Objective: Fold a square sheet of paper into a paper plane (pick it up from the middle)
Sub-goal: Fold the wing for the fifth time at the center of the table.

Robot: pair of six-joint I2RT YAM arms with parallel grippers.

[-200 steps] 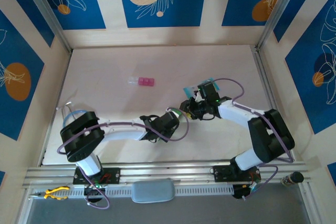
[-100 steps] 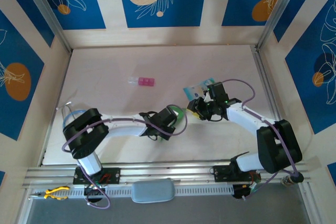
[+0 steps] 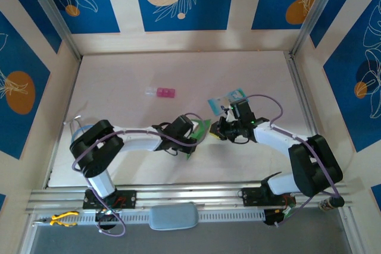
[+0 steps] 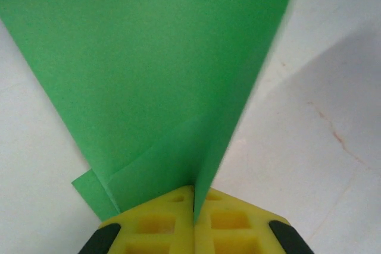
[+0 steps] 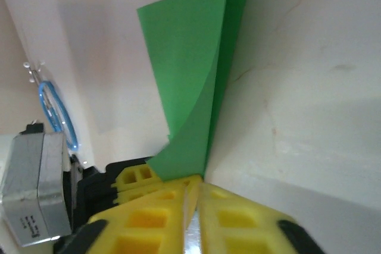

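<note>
Starting on your left, the pink block lies well apart from the work, toward the far edge of the tabletop, and I judge it no threat. Next comes the left end effector, whose yellow fingers are closed flat on the lower edge of the square sheet of paper. A small folded flap shows just beside that grip. The paper stands up between the two arms, over the middle of the tabletop and a little toward the near edge. Whether its lower edge touches the surface cannot be told. The right end effector is still closing on the same green sheet, and the two pairs of fingers sit very near each other. That is your main hazard. If either arm draws away or twists while both are clamped, the thin paper will probably tear at a pinch or buckle into a crease you do not want. If you close the gap further, the fingers may knock together. If you let go on one side too early, the free half is likely to droop and the fold line drift off true. Just behind the right end effector, toward the far edge, lies the pale blue packet. A swing of that wrist could shove it or catch the paper on it.
</note>
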